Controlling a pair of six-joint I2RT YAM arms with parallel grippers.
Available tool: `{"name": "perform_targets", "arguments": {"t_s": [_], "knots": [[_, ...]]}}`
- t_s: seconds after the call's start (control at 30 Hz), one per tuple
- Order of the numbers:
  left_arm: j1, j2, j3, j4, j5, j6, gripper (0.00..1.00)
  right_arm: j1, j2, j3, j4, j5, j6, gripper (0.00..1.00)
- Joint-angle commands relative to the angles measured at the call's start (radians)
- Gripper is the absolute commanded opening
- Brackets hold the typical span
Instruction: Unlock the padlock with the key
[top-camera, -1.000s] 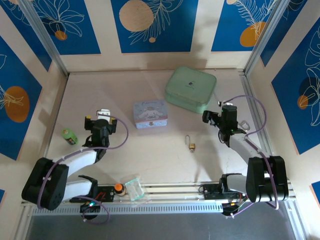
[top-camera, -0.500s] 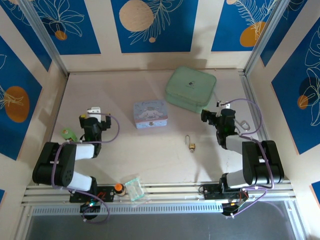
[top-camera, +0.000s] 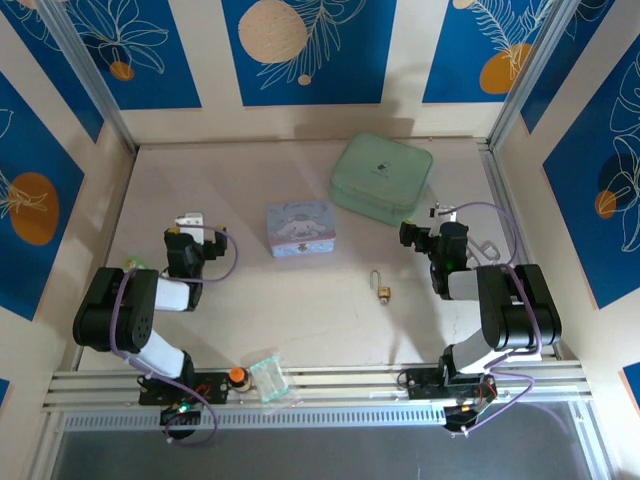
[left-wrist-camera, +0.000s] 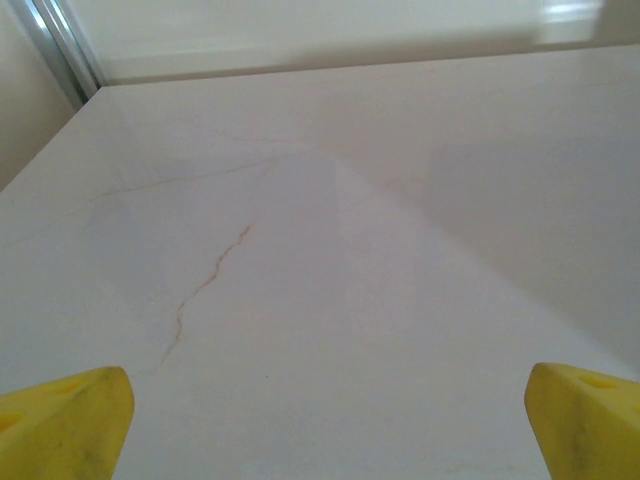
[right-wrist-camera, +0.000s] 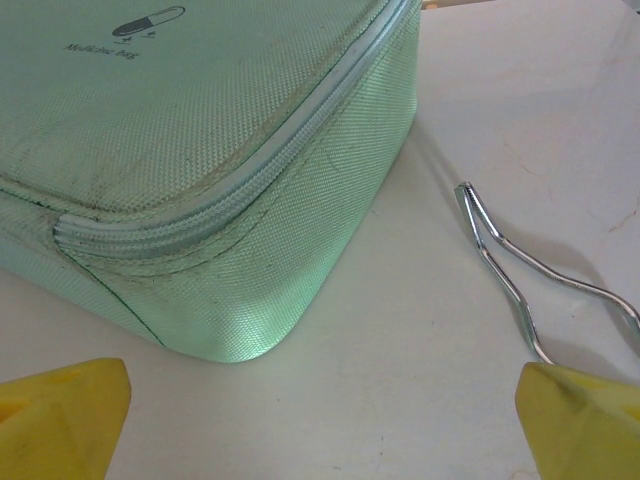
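While padlock (top-camera: 383, 292) lies in open room, left jaws spread; right jaws spread near pouch (right-wrist-camera: 200, 130) edge.

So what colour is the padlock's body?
The padlock has a gold-brass body with a silver shackle, seen best in the top external view.

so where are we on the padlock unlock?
Done: nothing visible. The padlock lies alone on the table between the arms, untouched.
In hand: nothing. The left gripper is open over bare table, and the right gripper is open facing the green case and tongs.
Left: everything. I can't make out the key.
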Motion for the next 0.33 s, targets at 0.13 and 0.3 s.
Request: {"name": "perform_targets", "arguments": {"t_s": [0.13, 0.3], "knots": [[-0.004, 0.002, 0.010, 0.003, 0.028, 0.001, 1.00, -0.013, 0.000, 0.019, 0.025, -0.042, -0.013, 0.99], [-0.004, 0.002, 0.010, 0.003, 0.028, 0.001, 1.00, -0.008, -0.007, 0.010, 0.037, -0.036, -0.020, 0.99]]}}
